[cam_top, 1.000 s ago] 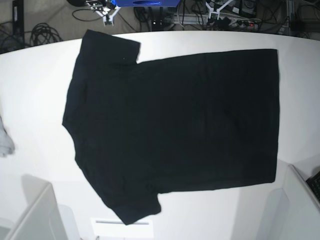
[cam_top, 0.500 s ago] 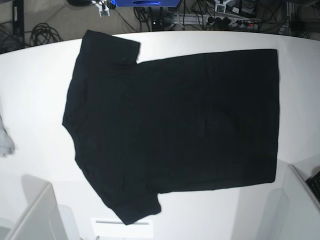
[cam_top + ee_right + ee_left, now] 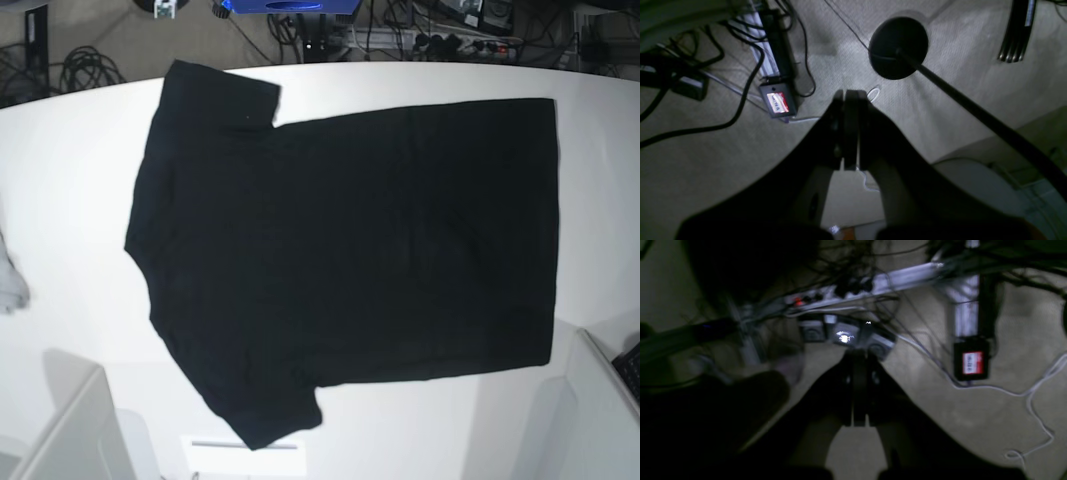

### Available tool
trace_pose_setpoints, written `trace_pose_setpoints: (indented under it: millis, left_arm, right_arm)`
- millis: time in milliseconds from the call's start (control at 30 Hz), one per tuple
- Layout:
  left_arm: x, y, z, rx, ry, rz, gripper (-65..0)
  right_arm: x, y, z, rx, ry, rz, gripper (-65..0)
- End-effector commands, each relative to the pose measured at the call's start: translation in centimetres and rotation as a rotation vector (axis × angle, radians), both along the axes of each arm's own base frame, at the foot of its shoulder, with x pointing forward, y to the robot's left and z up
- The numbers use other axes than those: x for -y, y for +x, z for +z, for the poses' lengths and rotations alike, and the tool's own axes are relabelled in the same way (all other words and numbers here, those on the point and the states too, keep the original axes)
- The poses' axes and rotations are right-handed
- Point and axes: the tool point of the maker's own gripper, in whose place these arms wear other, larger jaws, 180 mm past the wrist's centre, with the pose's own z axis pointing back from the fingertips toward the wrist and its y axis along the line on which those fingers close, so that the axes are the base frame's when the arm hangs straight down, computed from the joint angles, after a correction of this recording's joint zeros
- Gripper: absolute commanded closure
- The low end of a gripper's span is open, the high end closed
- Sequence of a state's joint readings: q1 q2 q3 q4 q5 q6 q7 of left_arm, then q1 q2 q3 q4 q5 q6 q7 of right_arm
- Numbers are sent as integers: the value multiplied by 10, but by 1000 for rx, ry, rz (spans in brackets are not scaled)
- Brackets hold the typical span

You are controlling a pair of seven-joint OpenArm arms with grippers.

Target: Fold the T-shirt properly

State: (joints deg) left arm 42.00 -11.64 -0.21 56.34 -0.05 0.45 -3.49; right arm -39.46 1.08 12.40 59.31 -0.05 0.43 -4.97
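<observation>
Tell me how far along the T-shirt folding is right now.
Done: the large black short-sleeved cloth T-shirt lies spread flat, plain side up, on the white table. In hand: nothing; the left gripper and right gripper have shut jaws, aimed at the floor off the table. Left: every fold.

Base view's bright and evenly lit, the white table nearly blown out. Left wrist view's dim and blurry; right wrist's sharper.
</observation>
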Motion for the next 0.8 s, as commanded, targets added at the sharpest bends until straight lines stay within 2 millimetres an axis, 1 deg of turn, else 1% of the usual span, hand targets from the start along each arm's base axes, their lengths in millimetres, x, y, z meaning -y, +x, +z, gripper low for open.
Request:
trace_pose_setpoints:
  millis: [0, 33, 133, 167, 200, 300, 333, 367, 400, 467, 533, 567, 600, 667, 767]
  left_arm:
    - [0, -7, 8, 3, -4, -18, 0]
    - [-1, -8, 13, 11, -6, -23, 0]
    - [1, -6, 23, 32, -13, -36, 0]
    - [0, -3, 25, 42, -12, -35, 0]
    - [-4, 0, 27, 50, -2, -27, 0]
    - [-23, 14, 34, 93, 38, 12, 0]
    - [-25, 21, 38, 112, 35, 15, 0]
    - [-25, 28, 44, 134, 20, 14, 0]
    - [-26, 28, 49, 141, 9, 16, 0]
    - [-29, 38, 63, 182, -22, 40, 0]
    - [-26, 51, 77, 233, -76, 81, 0]
    - [-22, 53, 83, 248, -112, 97, 0]
    - [-21, 55, 89, 261, -133, 103, 0]
    - [-24, 61, 106, 295, -164, 112, 0]
    - [-25, 57, 122, 308, -182, 102, 0]
  right_arm:
    - [1, 3, 8, 28, -10, -7, 0]
    - [3, 7, 15, 47, -19, -25, 0]
    - [17, 19, 33, 93, -67, -114, 0]
    - [25, 22, 38, 101, -85, -139, 0]
    - [32, 27, 42, 115, -101, -156, 0]
    - [56, 43, 62, 165, -157, -189, 0]
    - [64, 46, 69, 175, -176, -198, 0]
    - [69, 51, 77, 189, -189, -204, 0]
    - [78, 56, 83, 203, -208, -209, 0]
    - [93, 63, 97, 232, -249, -227, 0]
    - [105, 75, 111, 272, -281, -236, 0]
    - [110, 82, 120, 291, -297, -239, 0]
    - [114, 86, 127, 306, -309, -244, 0]
    - [120, 98, 144, 339, -331, -243, 0]
    - [122, 117, 164, 388, -346, -230, 0]
